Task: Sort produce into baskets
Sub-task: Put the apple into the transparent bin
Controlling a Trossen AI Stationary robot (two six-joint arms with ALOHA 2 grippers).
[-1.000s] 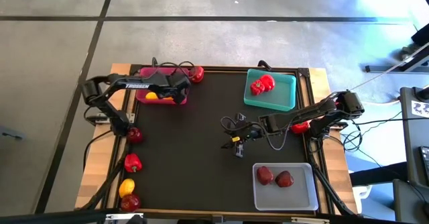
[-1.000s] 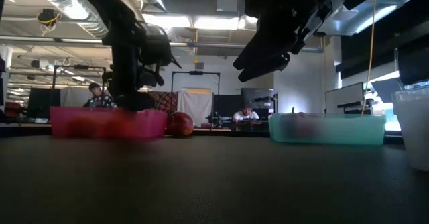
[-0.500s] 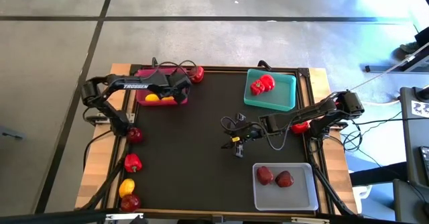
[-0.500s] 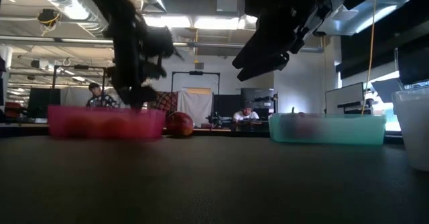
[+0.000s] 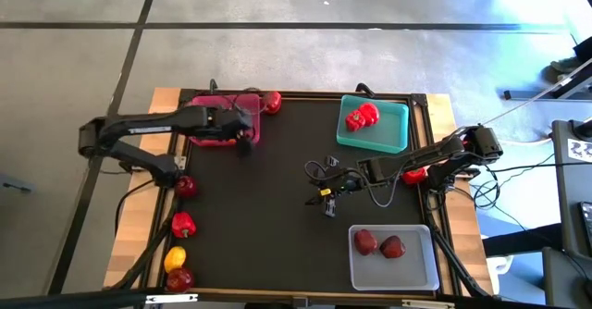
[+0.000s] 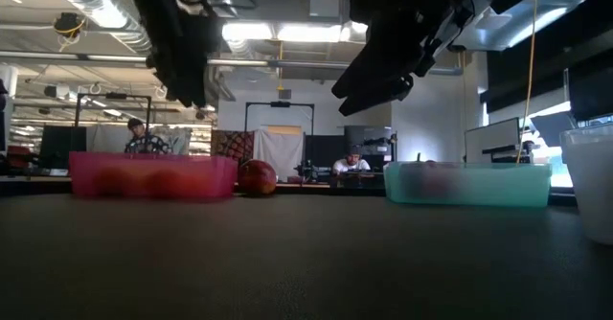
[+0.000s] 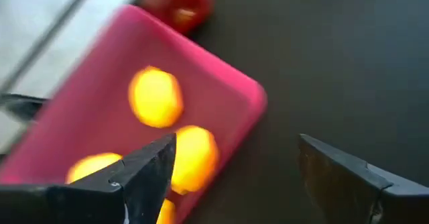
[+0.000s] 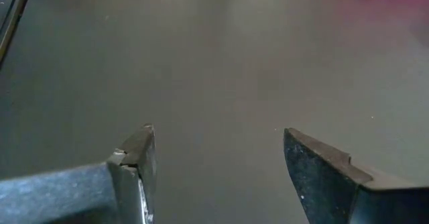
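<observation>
A: High view, status? What changed w/ the left pincer (image 5: 242, 135)?
B: Half a sec ago it sat low inside the pink basket (image 5: 205, 135); it has since lifted and pulled back to the basket's near-right corner. Fingers wide apart, holding nothing. Judged: drop done, one more lemon sorted.

A: Basket contents?
B: Left wrist view shows the pink basket holding at least three lemons (image 7: 155, 96). Teal basket (image 5: 395, 135): red peppers (image 5: 362, 116). Clear basket (image 5: 416, 270): two dark red apples (image 5: 378, 244).

A: Right pincer (image 5: 326, 198)?
B: Hovers over the counter (image 5: 268, 216) mid-area, parted, empty. Waiting.

A: Produce left unsorted?
B: One red fruit (image 5: 271, 102) just beside the pink basket's far corner. Along the counter's left edge: an apple (image 5: 186, 186), a pepper (image 5: 183, 224), a lemon (image 5: 174, 258), another red item at the front. Also a red item near the right arm, partly hidden. Judged approx. half sorted.
</observation>
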